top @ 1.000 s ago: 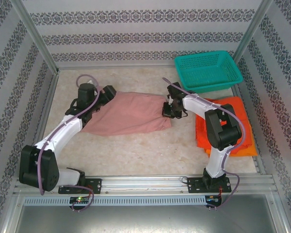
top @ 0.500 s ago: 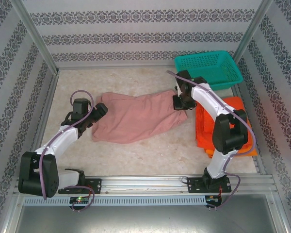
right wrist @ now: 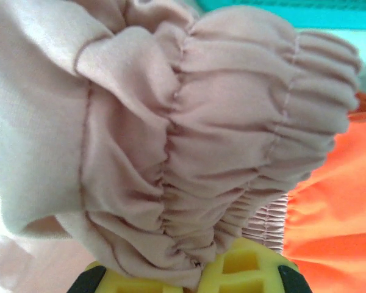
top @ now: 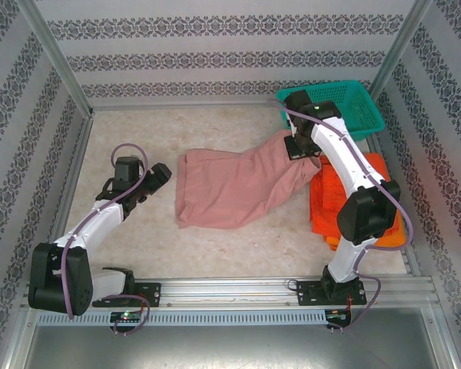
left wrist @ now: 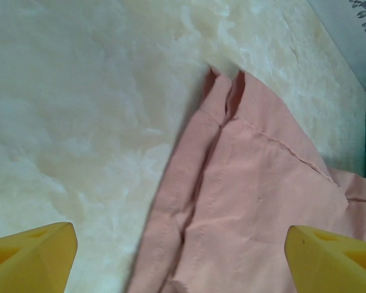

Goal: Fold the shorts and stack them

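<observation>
The dusty pink shorts [top: 234, 184] lie stretched across the middle of the table, their right end raised over the orange shorts [top: 376, 173]. My right gripper [top: 298, 147] is shut on the pink gathered waistband [right wrist: 219, 140], which bunches over its yellow fingers [right wrist: 247, 268]. The orange shorts [right wrist: 338, 207] lie folded just beyond that waistband. My left gripper [top: 163, 171] hovers open a little left of the pink shorts' left edge. Its yellow fingertips [left wrist: 30, 253] stand wide apart, with the pink cloth [left wrist: 256, 201] lying free below and nothing between them.
A teal plastic basket [top: 342, 108] stands at the back right, just behind my right gripper, and its rim [right wrist: 293, 12] shows above the waistband. The metal frame and patterned walls close in the table. Bare tabletop [top: 123, 138] lies left of the pink shorts.
My right gripper has dragged the pink shorts to the right and back, lifting their right end into the air. My left gripper has drawn back from the left end, and the cloth has slid away from it.
</observation>
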